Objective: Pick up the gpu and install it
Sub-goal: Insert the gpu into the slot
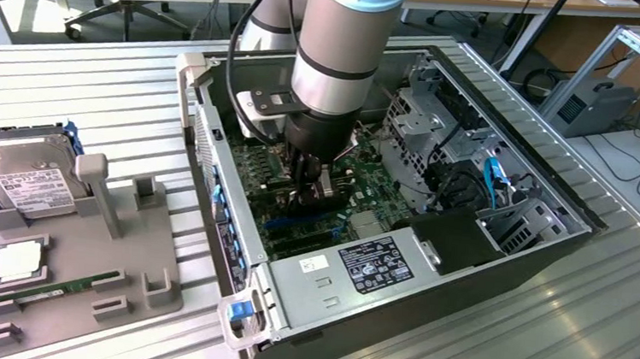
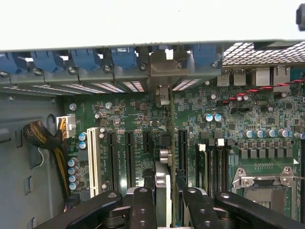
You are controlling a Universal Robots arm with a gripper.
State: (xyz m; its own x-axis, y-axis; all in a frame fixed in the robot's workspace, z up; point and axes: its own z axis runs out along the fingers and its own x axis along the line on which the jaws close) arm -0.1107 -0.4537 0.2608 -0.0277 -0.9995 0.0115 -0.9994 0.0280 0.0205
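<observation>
While inside case [image 1: 544,240] | gripper [image 2: 164,198] clamps gpu [image 2: 164,143] edge-on above motherboard [image 2: 228,124] | labels unreadable

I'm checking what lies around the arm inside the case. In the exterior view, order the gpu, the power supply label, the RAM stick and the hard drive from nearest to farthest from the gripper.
1. gpu: in the gripper, edge-on over the motherboard.
2. power supply label: in the case, toward the camera.
3. RAM stick: on the grey holder, the exterior view's left.
4. hard drive: farthest left.

The last two are close.
</observation>
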